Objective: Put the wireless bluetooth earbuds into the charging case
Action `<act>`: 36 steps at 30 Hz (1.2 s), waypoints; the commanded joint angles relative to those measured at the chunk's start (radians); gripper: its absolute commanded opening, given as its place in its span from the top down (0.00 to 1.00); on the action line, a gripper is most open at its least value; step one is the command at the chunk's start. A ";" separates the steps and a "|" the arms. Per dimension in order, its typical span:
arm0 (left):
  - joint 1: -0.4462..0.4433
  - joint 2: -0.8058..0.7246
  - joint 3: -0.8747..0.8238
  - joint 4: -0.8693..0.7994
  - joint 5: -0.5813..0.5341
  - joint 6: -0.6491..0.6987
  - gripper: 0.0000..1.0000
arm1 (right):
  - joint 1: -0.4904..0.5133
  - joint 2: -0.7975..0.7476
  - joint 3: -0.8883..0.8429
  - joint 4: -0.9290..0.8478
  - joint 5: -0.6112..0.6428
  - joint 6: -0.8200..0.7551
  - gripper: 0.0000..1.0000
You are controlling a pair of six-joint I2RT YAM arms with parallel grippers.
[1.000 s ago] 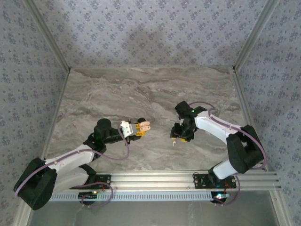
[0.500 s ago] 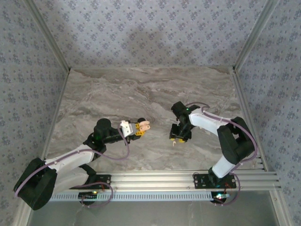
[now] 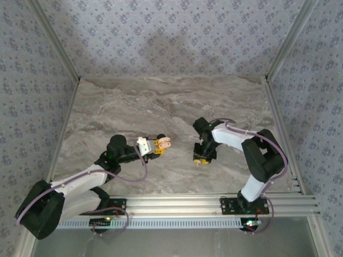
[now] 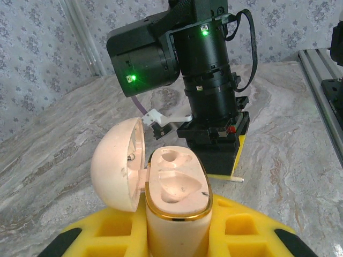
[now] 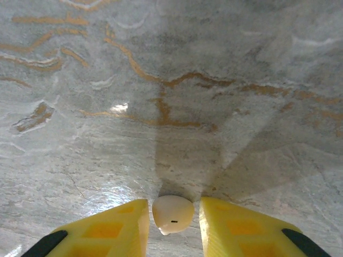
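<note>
Left wrist view has the charging case front and centre. It's pale pink-beige with a gold rim, standing upright and clamped between the yellow pads of the left hand. The lid is flipped open to the left, and both moulded wells inside look empty. From the top camera, the case sits out at the tip of that hand, a bit left of the middle of the surface and lifted off it.

The right wrist camera shows one earbud, small and cream-coloured, lying on the marbled surface between the two yellow fingers of the right hand. The fingers sit close on either side with a thin sliver of gap each way, so they're apart and not pinching it. The right arm points straight down, just beyond the case.
</note>
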 commanded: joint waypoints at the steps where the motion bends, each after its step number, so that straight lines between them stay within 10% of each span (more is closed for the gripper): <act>1: 0.007 -0.017 0.004 0.001 -0.004 0.014 0.95 | 0.007 0.016 -0.003 0.010 -0.002 0.018 0.69; 14: 0.010 -0.005 0.003 -0.001 -0.013 0.014 0.95 | 0.010 -0.022 -0.017 0.047 0.036 0.024 0.77; 36: 0.039 0.123 0.016 0.152 -0.016 -0.119 0.96 | 0.127 -0.506 -0.031 0.434 0.258 -0.002 0.77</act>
